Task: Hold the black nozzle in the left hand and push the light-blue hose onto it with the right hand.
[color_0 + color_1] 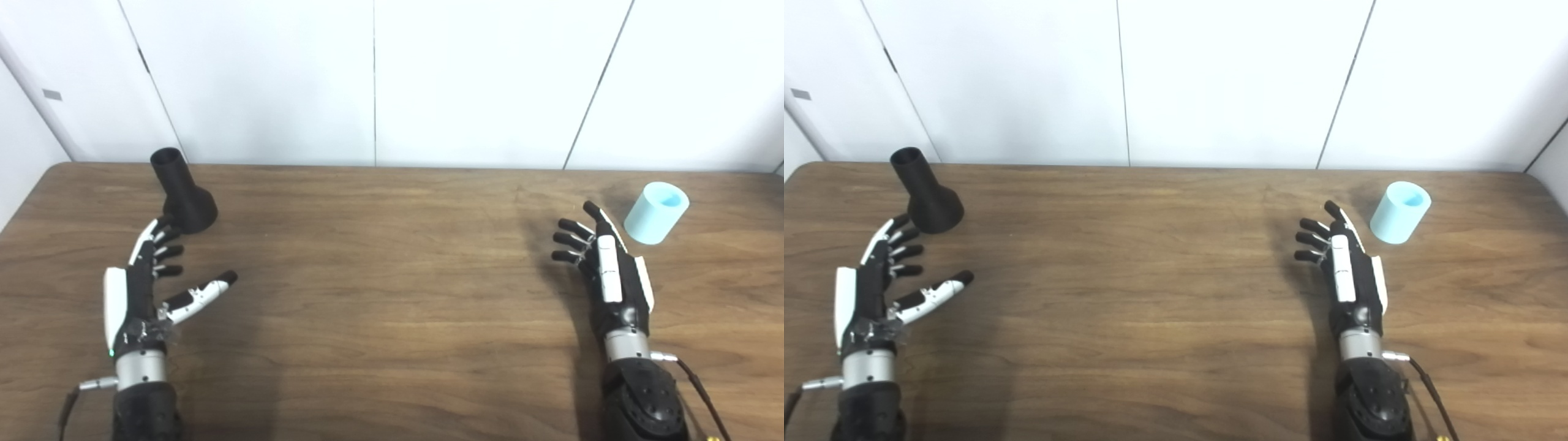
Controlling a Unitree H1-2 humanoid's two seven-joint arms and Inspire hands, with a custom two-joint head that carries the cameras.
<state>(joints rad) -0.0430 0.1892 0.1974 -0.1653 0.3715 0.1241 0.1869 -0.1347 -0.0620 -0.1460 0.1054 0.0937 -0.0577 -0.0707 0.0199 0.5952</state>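
Note:
The black nozzle [182,193] stands on its wide base at the far left of the wooden table [392,294], narrow tube pointing up. My left hand [150,282] is open just in front of it, fingertips close to its base, thumb spread to the right. The light-blue hose [656,212], a short hollow cylinder, stands at the far right. My right hand [603,269] is open just left of it and in front, fingers apart, holding nothing.
White wall panels [373,79] rise right behind the table's far edge. A broad stretch of bare wood lies between the two hands.

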